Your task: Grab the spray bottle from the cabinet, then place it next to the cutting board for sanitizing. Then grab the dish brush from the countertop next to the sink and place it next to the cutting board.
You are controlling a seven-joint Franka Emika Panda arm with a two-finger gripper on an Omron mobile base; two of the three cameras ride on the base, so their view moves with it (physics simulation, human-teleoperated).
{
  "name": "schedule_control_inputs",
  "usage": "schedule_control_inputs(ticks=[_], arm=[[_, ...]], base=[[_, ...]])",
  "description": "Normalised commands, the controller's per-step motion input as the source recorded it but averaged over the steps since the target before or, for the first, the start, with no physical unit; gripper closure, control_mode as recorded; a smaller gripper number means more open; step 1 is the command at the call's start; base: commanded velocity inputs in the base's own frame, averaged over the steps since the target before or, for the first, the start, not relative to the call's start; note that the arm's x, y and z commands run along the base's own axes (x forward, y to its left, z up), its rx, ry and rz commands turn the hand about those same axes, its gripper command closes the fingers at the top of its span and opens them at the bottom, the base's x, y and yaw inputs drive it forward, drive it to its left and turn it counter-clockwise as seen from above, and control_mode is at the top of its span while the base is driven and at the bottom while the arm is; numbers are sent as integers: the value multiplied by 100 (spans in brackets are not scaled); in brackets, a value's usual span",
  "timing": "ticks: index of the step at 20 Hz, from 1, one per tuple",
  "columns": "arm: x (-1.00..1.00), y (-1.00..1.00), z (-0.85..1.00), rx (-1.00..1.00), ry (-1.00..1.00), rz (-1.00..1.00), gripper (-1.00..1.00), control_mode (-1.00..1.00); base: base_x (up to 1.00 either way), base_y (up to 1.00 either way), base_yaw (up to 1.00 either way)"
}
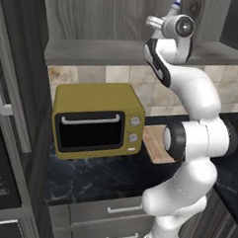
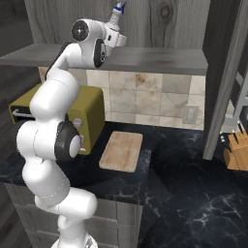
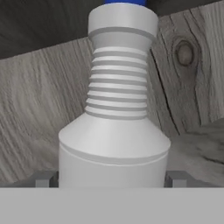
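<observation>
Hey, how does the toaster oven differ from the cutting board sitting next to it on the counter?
The toaster oven is mustard yellow with a dark glass door, while the cutting board is pale tan wood with visible grain. The oven is a tall boxy appliance; the board is thin and lies flat. The oven has a handle and two knobs, and the board is plain. Both rest on the black countertop, below the grey shelf.

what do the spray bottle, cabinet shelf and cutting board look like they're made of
Spray bottle: off-white plastic by the look, matte, with moulded ridges around its neck. Cabinet shelf: grey wood or wood-look laminate, showing grain and a knot. Cutting board: light tan wood, unglossed, faint grain lines visible.
</observation>
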Motion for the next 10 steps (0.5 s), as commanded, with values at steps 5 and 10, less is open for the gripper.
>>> schedule_control_inputs(ticks=[5, 10], arm=[[-7, -23, 0, 30, 0, -1, 100, -100], [-34, -23, 0, 36, 0, 0, 100, -100]], base=[[0, 0, 0], [0, 0, 0]])
